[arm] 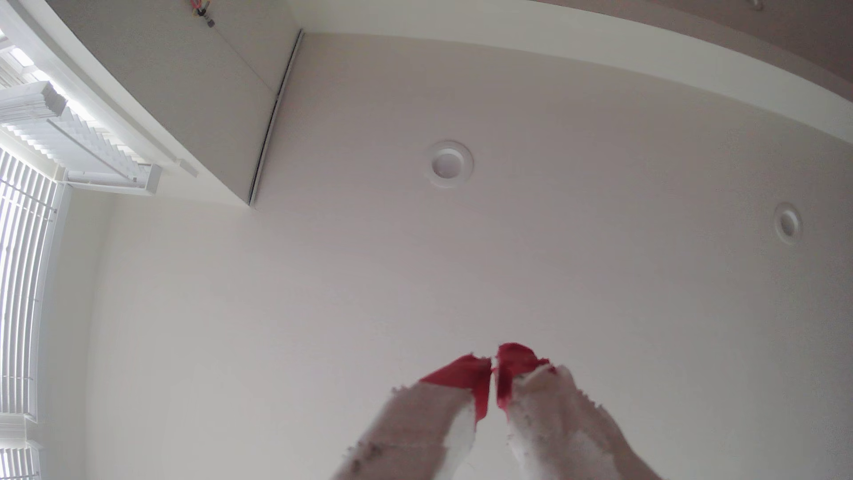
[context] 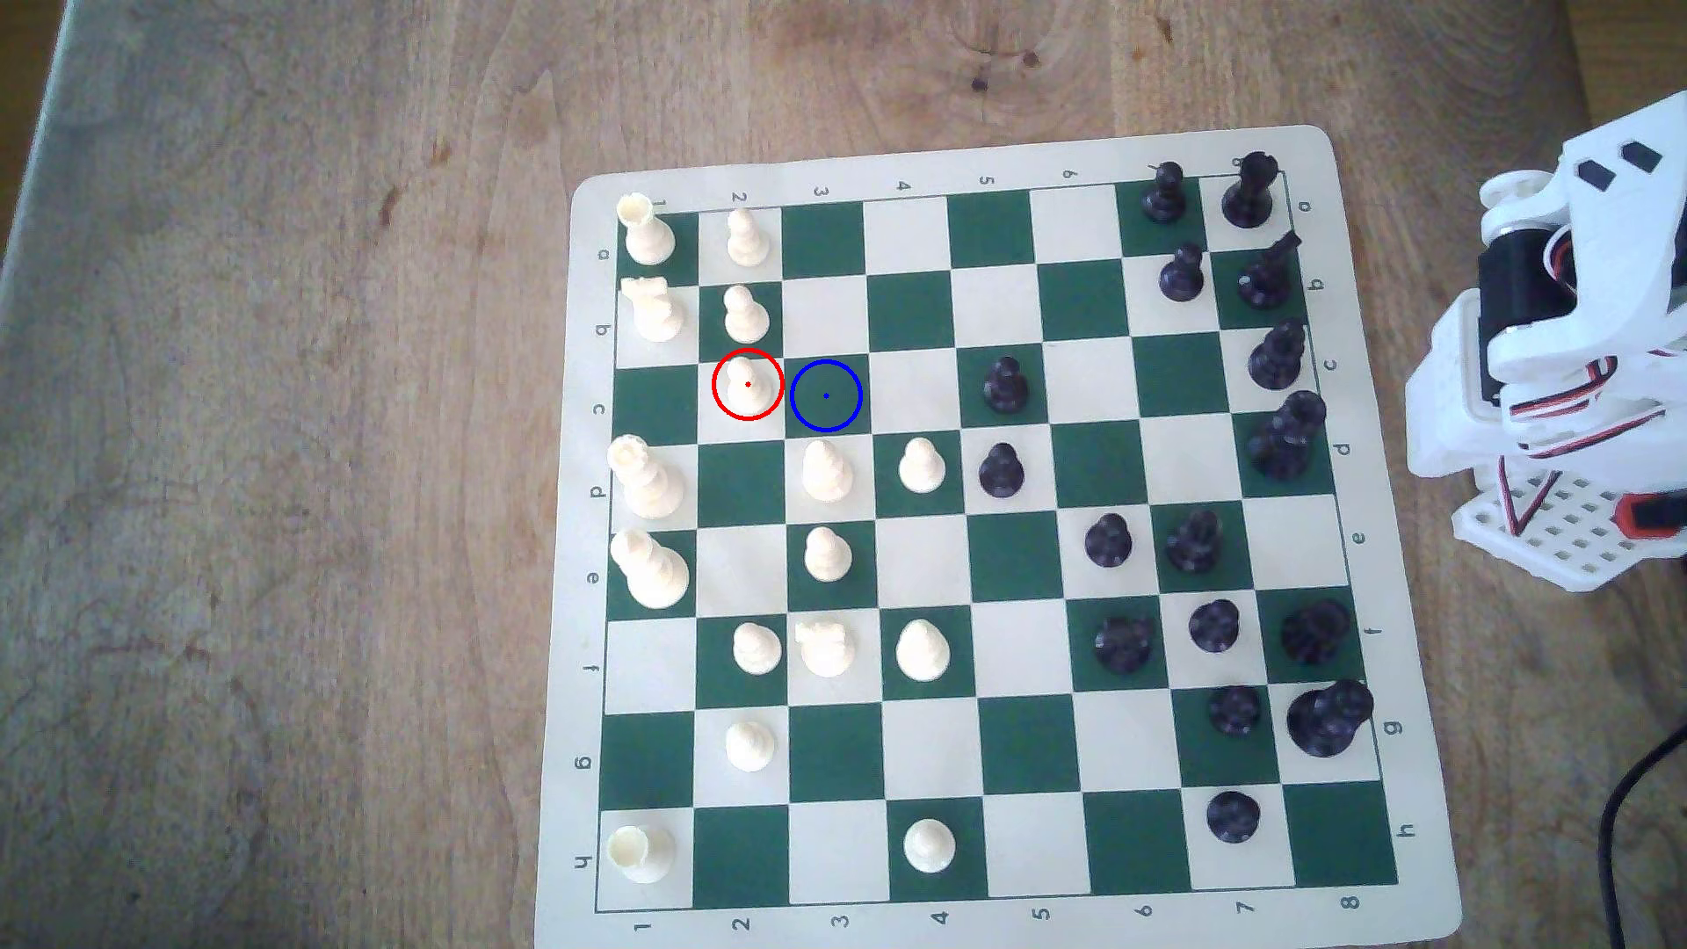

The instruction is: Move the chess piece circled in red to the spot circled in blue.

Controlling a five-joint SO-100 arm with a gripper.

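Nothing done yet. Pawn (context: 748,387) upright on the red-ringed cream square, untouched, far across the board (context: 1004,164) from the hand, near the opposite edge. Spot (context: 826,395) bare: dark green square, blue ring and dot, one square nearer the hand than the pawn, same row.

Hand (arm: 494,369) pointed up at the ceiling (arm: 554,231) in the wrist view, red-tipped fingers (arm: 466,376) nearly touching, only a thin slit between them, nothing gripped. Arm (context: 1552,365) folded at the exterior view's right, off the board, beside the black back rank.

Remaining, by judgement: everything. Swing hand down and out across the whole board, open up, drop over the pawn, pinch at the collar or head, lift clear, shift one square back toward the arm, set down inside the blue ring, let go, retreat.

Hazards on the way:
- Black pawn (context: 1005,385) in the same row, between hand and spot; needs height on the approach.
- White pawn (context: 746,315) on the square beside the target pawn; a white bishop right beside the spot. Tight clearance for open fingers on both grab and drop.
- Long reach, near the far edge for this arm; likely stretched out, so less precise.
- Small rounded head, slippery plastic by the look; easy to tip if the fingers close off-centre.

Bench (context: 274,456) bare wood around the mat.
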